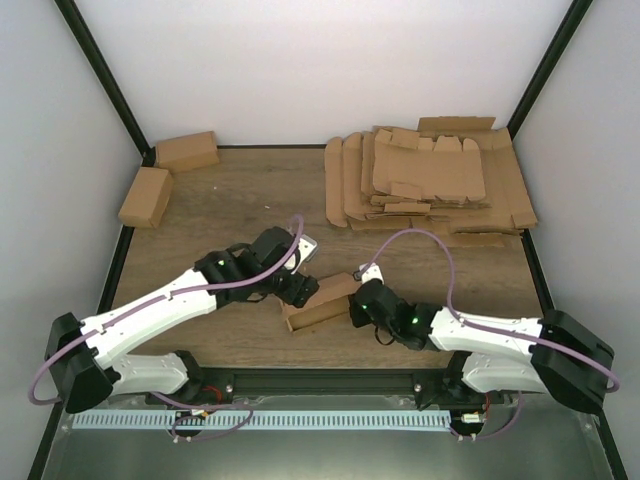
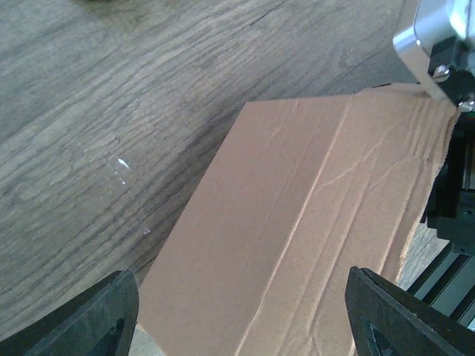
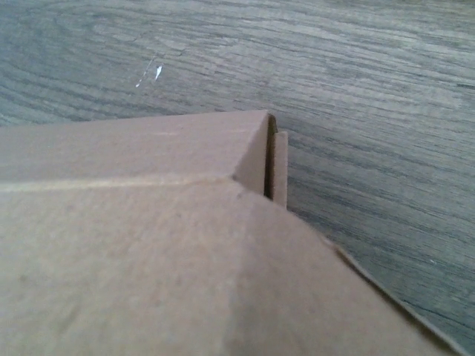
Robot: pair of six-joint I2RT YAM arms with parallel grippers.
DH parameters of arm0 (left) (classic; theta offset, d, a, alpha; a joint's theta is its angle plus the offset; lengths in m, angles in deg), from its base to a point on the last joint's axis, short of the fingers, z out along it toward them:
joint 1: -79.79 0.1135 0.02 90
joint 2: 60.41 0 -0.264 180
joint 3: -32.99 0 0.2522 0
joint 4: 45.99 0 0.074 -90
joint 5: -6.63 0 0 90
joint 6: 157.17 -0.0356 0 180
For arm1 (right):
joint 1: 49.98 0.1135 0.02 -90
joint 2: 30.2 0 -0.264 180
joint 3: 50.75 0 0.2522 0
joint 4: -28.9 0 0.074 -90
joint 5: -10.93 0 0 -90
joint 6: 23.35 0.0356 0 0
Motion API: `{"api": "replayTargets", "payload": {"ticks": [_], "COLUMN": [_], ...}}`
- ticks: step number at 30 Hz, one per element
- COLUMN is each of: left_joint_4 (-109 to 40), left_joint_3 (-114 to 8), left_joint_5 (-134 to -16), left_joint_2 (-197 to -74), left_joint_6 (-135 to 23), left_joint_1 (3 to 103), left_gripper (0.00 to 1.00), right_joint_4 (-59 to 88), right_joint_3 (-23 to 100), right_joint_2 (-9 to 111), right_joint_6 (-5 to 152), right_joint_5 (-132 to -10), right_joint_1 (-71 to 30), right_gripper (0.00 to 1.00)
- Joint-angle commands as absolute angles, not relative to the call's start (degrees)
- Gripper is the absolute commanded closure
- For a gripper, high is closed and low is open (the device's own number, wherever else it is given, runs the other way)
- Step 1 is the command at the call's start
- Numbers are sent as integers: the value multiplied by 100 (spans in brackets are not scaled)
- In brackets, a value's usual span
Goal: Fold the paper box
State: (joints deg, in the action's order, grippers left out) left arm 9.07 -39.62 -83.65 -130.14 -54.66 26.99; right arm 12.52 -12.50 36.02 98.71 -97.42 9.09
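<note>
The paper box [image 1: 322, 303] is a brown cardboard piece, partly folded into an oblong, lying on the wooden table near its front middle. My left gripper [image 1: 295, 288] is at its left end. In the left wrist view the black fingers [image 2: 111, 311] stand wide apart, with the box [image 2: 297, 222] just beyond them and nothing gripped. My right gripper [image 1: 358, 308] is against the box's right end. In the right wrist view the box [image 3: 148, 259] fills the lower frame and hides the fingers. One folded corner with a tucked flap shows there.
Two finished brown boxes [image 1: 187, 151] [image 1: 146, 196] lie at the back left. A stack of flat cardboard blanks [image 1: 430, 180] covers the back right. White walls with black posts close in the table [image 1: 240, 200]. The right arm's gripper body shows in the left wrist view [image 2: 445, 44].
</note>
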Motion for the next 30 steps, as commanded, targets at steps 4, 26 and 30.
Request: {"api": "replayTargets", "payload": {"ticks": [4, 26, 30], "left_joint_4": [370, -515, -523], "left_joint_3": [-3688, -3067, -3047], "left_joint_5": [-7958, -7275, -7373], "left_joint_2": [-13284, -14078, -14188], "left_joint_6": [-5352, -4728, -4696], "left_joint_1": [2711, 2689, 2688], "left_gripper": [23, 35, 36], "right_joint_4": [458, -1213, -1470], "right_joint_3": [-1096, -308, -64], "right_joint_2": [3165, 2112, 1796], "right_joint_6": [10310, 10758, 10785], "right_joint_5": [-9588, -8627, -8732], "right_joint_1": [960, 956, 960], "right_gripper": [73, 32, 26]}}
